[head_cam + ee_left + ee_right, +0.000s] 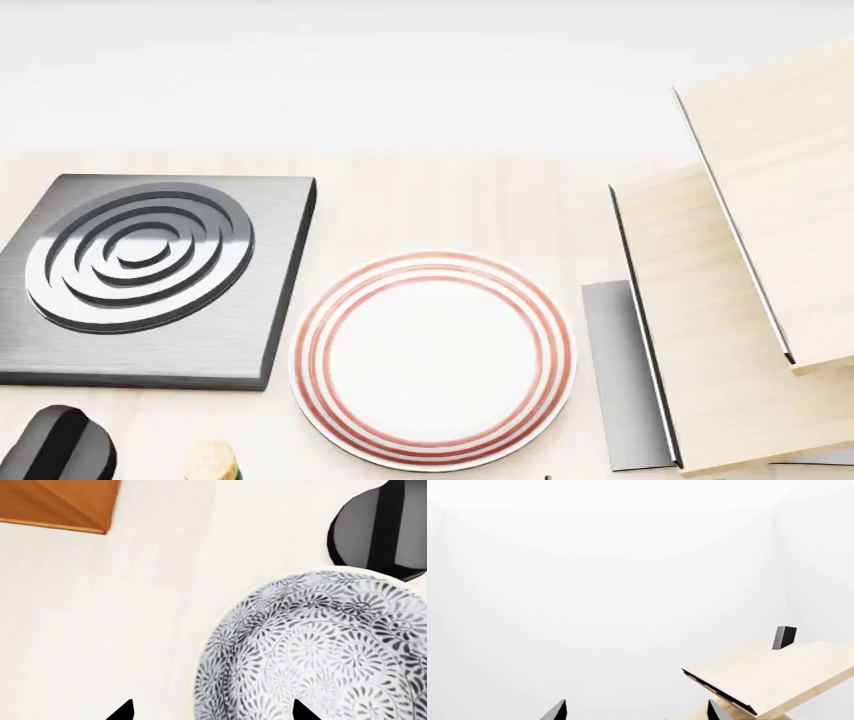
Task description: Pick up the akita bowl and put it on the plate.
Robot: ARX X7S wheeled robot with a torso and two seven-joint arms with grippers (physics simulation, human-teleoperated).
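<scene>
left wrist view: bowl (313, 650) fills the lower right of the frame, patterned inside facing the camera, sitting on the pale worktop (100, 630). the two dark tips of the left gripper (212, 711) show at the bottom edge, spread apart, one over bare worktop and one over the bowl's inside. they appear to straddle the near rim, likely lined up for a rim pinch; nothing is held yet, and contact with the rim cannot be told. a dark round object (377, 527) sits at upper right, just beyond the bowl; an orange-brown panel (57, 502) at upper left.

head view: plate (434, 358) lies flat at lower centre, bare, so the placement target is free. stove burner (140, 275) at left, just beside the plate. wooden boards (734, 300) lean at right. bowl is not visible in this view.

right wrist view: right gripper (637, 711) tips at bottom edge, parted, holding nothing, facing mostly white background; probably parked clear of the job.

judgement: grasp stage, lift not yet begun.
</scene>
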